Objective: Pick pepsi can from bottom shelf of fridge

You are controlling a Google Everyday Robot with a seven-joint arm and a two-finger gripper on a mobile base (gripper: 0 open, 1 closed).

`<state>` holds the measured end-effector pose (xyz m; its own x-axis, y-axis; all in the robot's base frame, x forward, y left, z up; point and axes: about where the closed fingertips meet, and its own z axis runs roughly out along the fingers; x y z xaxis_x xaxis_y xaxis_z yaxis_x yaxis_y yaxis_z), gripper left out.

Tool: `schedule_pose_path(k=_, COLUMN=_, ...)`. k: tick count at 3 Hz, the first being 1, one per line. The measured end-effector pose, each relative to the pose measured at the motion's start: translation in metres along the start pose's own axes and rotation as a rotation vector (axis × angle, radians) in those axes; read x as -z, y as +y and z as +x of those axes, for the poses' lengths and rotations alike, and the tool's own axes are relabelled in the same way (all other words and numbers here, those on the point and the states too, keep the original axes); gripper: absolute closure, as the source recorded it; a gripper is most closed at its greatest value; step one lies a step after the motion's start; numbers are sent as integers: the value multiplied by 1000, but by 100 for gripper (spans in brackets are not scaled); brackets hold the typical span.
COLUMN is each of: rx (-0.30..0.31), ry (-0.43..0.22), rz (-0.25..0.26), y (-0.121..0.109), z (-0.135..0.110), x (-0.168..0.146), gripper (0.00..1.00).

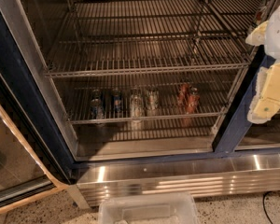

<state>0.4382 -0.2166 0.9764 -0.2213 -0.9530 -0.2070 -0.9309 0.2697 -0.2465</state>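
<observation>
Fridge [23, 85] stands with its glass door [11, 171] at the left; steel kick plate [177, 177] over speckled floor [233, 213]. Pepsi can [97, 109] upright at the left end of the bottom shelf [144, 119], pale cans [136, 105] and red cans [192, 101] to its right. Gripper [269, 85] at the right edge, well apart from the cans; it stands fully open.

No text, brand or number can be read on the small blue aluminium drink can [97, 108], the silvery-pale cans [136, 105], the red cans [192, 101] or the dark blue-framed steel fridge [233, 125]. Nothing legible is shown on the pale yellow gripper [270, 91] at the near right.
</observation>
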Motion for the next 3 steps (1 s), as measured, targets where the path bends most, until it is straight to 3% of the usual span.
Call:
schedule_pose_path(k=2, rx=-4, ry=-31, rz=8, y=2, z=-5, x=-8, gripper=0)
schedule_pose_path(k=3, rx=-81, ry=-136, rz=-44, y=23, z=0, x=-53, gripper=0)
